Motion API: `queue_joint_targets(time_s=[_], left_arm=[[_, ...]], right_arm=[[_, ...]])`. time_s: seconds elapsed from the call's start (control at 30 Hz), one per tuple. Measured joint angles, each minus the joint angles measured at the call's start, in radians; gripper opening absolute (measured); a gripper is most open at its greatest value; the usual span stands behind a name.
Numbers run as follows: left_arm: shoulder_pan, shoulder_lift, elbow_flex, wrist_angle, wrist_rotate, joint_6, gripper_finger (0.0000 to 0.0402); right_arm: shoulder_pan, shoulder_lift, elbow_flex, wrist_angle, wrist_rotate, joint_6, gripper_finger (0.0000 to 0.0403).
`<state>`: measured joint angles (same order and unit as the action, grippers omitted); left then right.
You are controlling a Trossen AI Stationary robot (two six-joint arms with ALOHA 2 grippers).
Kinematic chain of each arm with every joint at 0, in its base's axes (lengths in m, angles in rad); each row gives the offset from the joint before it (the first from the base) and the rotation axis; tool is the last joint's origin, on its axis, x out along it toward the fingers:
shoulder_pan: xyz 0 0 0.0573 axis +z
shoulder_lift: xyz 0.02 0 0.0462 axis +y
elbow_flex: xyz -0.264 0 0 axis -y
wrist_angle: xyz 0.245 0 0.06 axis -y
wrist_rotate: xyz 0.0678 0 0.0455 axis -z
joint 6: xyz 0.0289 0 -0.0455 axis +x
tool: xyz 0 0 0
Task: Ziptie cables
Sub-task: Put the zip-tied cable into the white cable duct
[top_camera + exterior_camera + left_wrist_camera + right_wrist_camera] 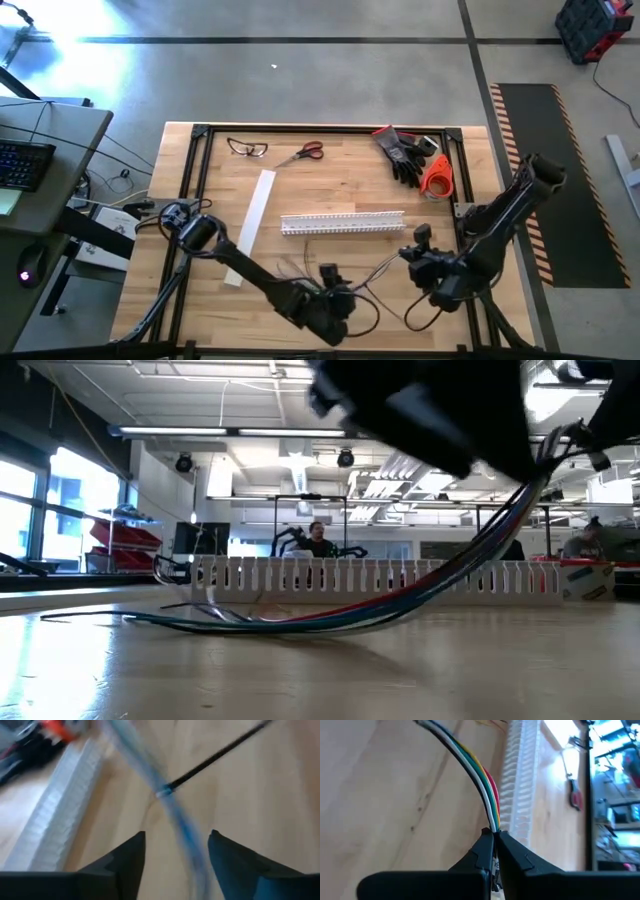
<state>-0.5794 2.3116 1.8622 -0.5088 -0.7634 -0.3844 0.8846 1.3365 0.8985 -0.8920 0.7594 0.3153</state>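
Note:
The cables are a thin bundle of white, green, red, blue and grey wires on the near part of the table, in front of the white slotted channel. In the low view the cables slant up from the table toward the right. My right gripper is shut on one end. My left gripper is open, a finger on each side of the blurred bundle, apart from it as far as shows. A thin black strap sticks out from the bundle at a small band. My right gripper pinches the bundle's end between its two shut fingers, which lie along the wires. That end is lifted off the table. The wires slope down from it, and their far ends fan out on the wood.
On the far part of the table lie safety glasses, red-handled scissors, black gloves and an orange tape roll. A flat white bar lies left of the channel. People sit in the room beyond.

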Motion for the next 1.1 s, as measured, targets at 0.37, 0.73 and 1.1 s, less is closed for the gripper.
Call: queue_joint_targets(time_s=[0.37,0.73,1.1], left_arm=[[0.06,0.019,0.002,0.206,0.025,-0.009,0.0244],[0.064,0.131,-0.001,0.208,-0.039,-0.085,0.0236],[0.023,0.128,0.0,-0.043,-0.14,-0.282,0.0141]], right_arm=[[0.012,0.0,0.036,-0.069,0.038,0.046,0.0],[0.042,-0.002,0.111,-0.173,0.091,0.11,0.0],[0.177,-0.003,0.364,-0.374,0.207,0.203,0.0001]])
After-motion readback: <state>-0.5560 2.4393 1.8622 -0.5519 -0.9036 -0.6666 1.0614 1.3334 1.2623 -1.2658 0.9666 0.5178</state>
